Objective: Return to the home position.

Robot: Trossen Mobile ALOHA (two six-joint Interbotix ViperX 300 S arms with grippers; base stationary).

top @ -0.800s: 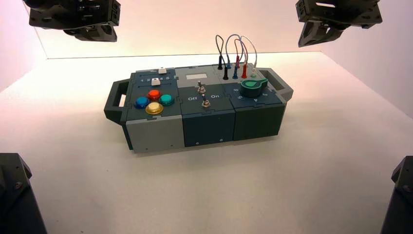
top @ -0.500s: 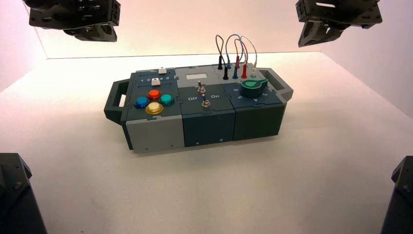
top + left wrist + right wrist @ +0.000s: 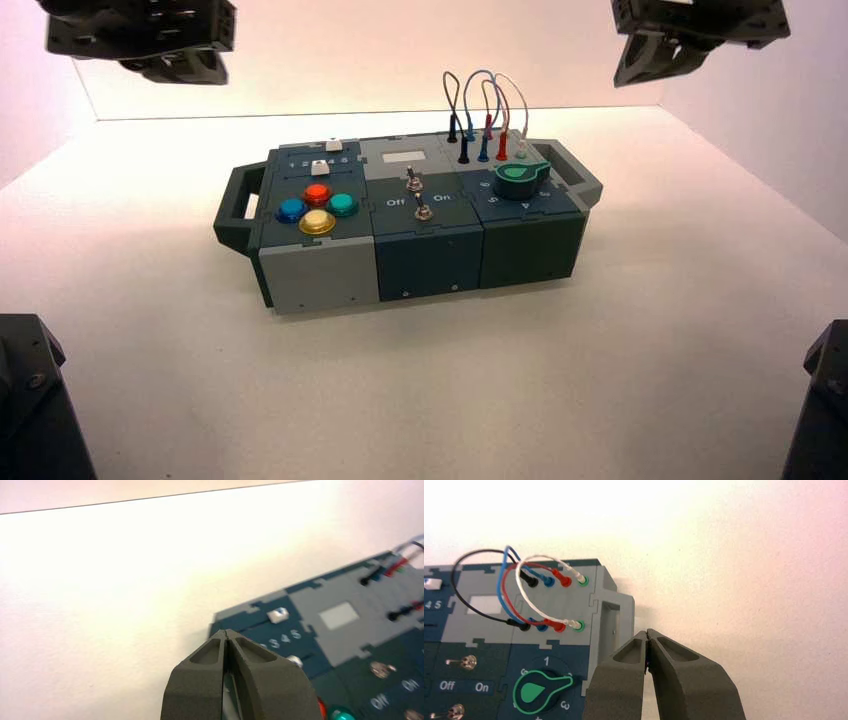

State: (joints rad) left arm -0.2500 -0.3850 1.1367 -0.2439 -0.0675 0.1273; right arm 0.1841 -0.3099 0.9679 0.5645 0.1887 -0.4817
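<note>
Both arms were in view over the far part of the table [image 3: 420, 390]. We logged the left gripper [image 3: 192, 70] high at the far left, beyond and to the left of the box [image 3: 430, 250], touching nothing. Its fingers [image 3: 200, 680] met at the tips, closed right up, and we saw nothing held between them.

The right gripper [image 3: 640, 72] hung high at the far right, clear of the box's right handle [image 3: 575, 172]. Fingers [image 3: 696, 680] closed together there too, tips meeting, nothing gripped.

The box sat on the table between the two arms, slightly turned. On its left section we noted two white sliders [image 3: 320, 168] and, nearer us, red [image 3: 316, 194], blue [image 3: 291, 210], green [image 3: 342, 205] and yellow [image 3: 317, 222] buttons. Two metal toggle switches [image 3: 414, 184] stood mid-box by the "Off" and "On" lettering. At right, black, blue, red and white wires [image 3: 526, 592] arched between their sockets, beyond the green knob [image 3: 536, 692].
</note>
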